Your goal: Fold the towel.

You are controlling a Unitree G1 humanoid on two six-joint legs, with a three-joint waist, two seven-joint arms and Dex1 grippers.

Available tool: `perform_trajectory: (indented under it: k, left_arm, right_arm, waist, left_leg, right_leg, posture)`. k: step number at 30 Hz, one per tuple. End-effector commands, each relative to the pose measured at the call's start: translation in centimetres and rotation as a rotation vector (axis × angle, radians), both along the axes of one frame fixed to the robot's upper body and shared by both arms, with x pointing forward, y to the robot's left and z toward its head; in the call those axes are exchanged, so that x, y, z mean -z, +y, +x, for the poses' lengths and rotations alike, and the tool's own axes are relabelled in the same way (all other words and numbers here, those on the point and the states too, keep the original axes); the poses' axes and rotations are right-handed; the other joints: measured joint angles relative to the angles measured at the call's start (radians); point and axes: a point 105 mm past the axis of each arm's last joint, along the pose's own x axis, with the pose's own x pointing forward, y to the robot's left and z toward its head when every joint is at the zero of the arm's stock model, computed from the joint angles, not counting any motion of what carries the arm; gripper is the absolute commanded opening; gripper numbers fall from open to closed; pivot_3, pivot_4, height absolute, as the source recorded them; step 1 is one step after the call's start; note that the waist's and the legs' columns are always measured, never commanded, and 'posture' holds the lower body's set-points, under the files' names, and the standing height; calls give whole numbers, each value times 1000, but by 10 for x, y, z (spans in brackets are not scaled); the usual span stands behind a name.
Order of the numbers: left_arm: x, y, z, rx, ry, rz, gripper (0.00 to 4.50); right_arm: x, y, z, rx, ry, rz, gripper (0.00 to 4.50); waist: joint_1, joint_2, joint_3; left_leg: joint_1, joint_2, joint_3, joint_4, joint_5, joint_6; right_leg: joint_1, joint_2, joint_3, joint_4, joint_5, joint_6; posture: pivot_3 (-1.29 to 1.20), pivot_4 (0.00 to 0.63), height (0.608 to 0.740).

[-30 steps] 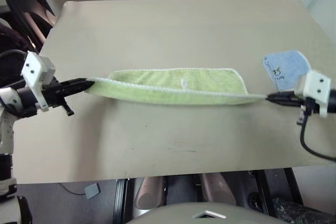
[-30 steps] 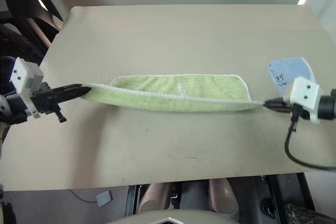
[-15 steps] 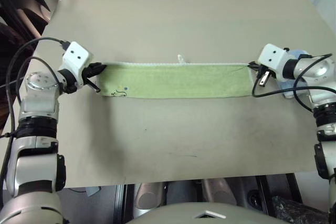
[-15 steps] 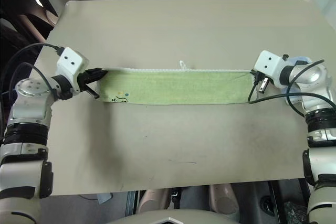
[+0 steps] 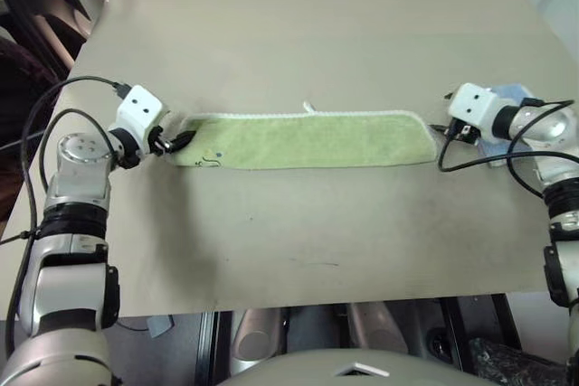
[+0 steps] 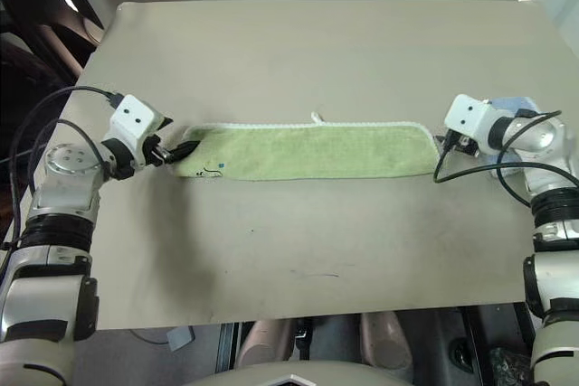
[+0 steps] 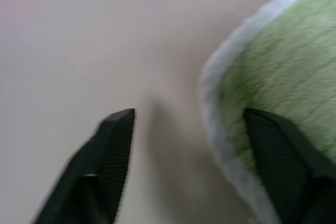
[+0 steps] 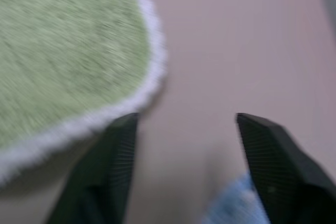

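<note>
On the table (image 5: 298, 232), the towel (image 5: 303, 139) is lying flat, left gripper (image 7: 191, 129) and right gripper (image 8: 186, 129) both gaping apart at its ends.

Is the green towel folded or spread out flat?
Folded once. The towel lies on the table as a long narrow strip, white edging along its far side, the dark embroidered mark showing near one end.

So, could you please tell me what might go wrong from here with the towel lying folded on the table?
1. The left tool is open with one finger over the towel edge; pulling away could drag that end and disturb the fold.
2. The right tool is open beside the towel's other end, with the blue cloth close by; the next grasp might catch that cloth.
</note>
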Motion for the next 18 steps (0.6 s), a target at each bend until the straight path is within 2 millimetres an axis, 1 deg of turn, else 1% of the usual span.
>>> perform_trajectory:
  k: [1, 3, 4, 5, 6, 8, 10, 11, 12, 13, 14, 15, 16, 17, 18]
  left_arm:
    - [-21, 11, 0, -54, -98, -57, 3545]
    - [-32, 19, -5, -99, -156, -116, 3545]
    - [-35, 23, -8, -118, -173, -132, 3545]
    - [-36, 26, -11, -126, -186, -126, 3545]
    - [-38, 28, -14, -131, -199, -118, 3545]
    - [-44, 31, -19, -141, -239, -129, 3545]
    - [-52, 31, -23, -135, -278, -141, 3545]
    - [-56, 28, -24, -116, -294, -150, 3545]
    - [-59, 20, -26, -76, -298, -165, 3545]
    - [-59, 11, -29, -28, -292, -181, 3545]
    - [-60, -3, -32, 45, -284, -199, 3545]
    - [-60, -12, -35, 92, -277, -210, 3545]
    - [-60, -17, -37, 118, -272, -216, 3545]
    - [-55, -31, -42, 187, -234, -216, 3545]
    - [-50, -43, -46, 250, -204, -201, 3545]
  right_arm:
    - [-29, -6, -4, 21, -111, 53, 4480]
    - [-44, -15, -16, 77, -131, 202, 4480]
    - [-48, -19, -24, 108, -120, 285, 4480]
    - [-46, -21, -31, 136, -91, 364, 4480]
    - [-42, -21, -39, 160, -51, 450, 4480]
    - [-27, -14, -58, 198, 56, 604, 4480]
    - [-13, -6, -74, 251, 170, 766, 4480]
    - [-8, 0, -81, 276, 220, 850, 4480]
    - [-1, 6, -87, 310, 277, 946, 4480]
    - [3, 13, -91, 341, 328, 1027, 4480]
    - [9, 19, -94, 375, 381, 1115, 4480]
    - [12, 24, -97, 399, 417, 1170, 4480]
    - [13, 27, -98, 416, 437, 1200, 4480]
    - [19, 32, -100, 454, 477, 1266, 4480]
    - [24, 37, -101, 492, 513, 1326, 4480]
  waist:
    - [-1, 0, 0]
    - [-1, 0, 0]
    - [0, 0, 0]
    - [1, 0, 0]
    - [2, 0, 0]
    - [4, -1, 0]
    - [5, -3, 0]
    - [4, -3, 0]
    - [4, -3, 0]
    - [4, -3, 0]
    - [3, -3, 0]
    - [3, -3, 0]
    - [2, -3, 0]
    - [1, -3, 0]
    - [-1, -4, -1]
  left_leg:
    - [1, 0, 0, 0, 0, 0]
    - [2, 0, 0, 0, 1, 0]
    - [2, 0, 0, 0, 1, 0]
    - [1, 0, 1, -1, 1, 0]
    - [1, 0, 1, -1, 1, 0]
    - [1, 0, 2, -1, 1, -1]
    - [1, 0, 2, -1, 1, -1]
    - [1, 0, 1, 0, 1, -1]
    - [2, 0, 2, 0, 1, -2]
    - [3, 0, 2, 0, 2, -2]
    - [4, -1, 2, 0, 2, -1]
    - [7, -1, 2, 0, 3, -1]
    - [9, -2, 2, 0, 3, -1]
    - [11, -2, 2, 0, 3, 0]
    - [12, -2, 2, 1, 3, 0]
  right_leg:
    - [1, 0, 0, 0, 0, 0]
    - [2, 0, 0, -1, 0, -1]
    - [2, 0, 0, 0, 0, -1]
    - [2, 0, 0, -1, -1, 0]
    - [2, 0, 0, 0, -1, 0]
    - [2, 0, 0, -1, -5, -5]
    - [3, 1, 0, -1, -9, -6]
    - [3, 1, 0, -1, -9, -6]
    - [4, 2, 0, -1, -9, -6]
    - [4, 2, 1, -1, -9, -6]
    - [6, 2, 1, 0, -9, -5]
    - [8, 2, 2, -1, -9, -4]
    - [11, 2, 2, 0, -11, 0]
    - [13, 2, 3, -1, -14, 4]
    - [13, 2, 3, 0, -14, 5]
  posture:
    - [0, 150, 735]
    - [0, 150, 735]
    - [0, 150, 735]
    - [0, 150, 735]
    - [0, 150, 735]
    - [0, 150, 735]
    - [0, 150, 735]
    - [0, 150, 735]
    - [0, 150, 735]
    - [0, 150, 735]
    - [0, 150, 735]
    - [0, 150, 735]
    - [0, 150, 735]
    - [0, 150, 735]
    - [0, 150, 735]
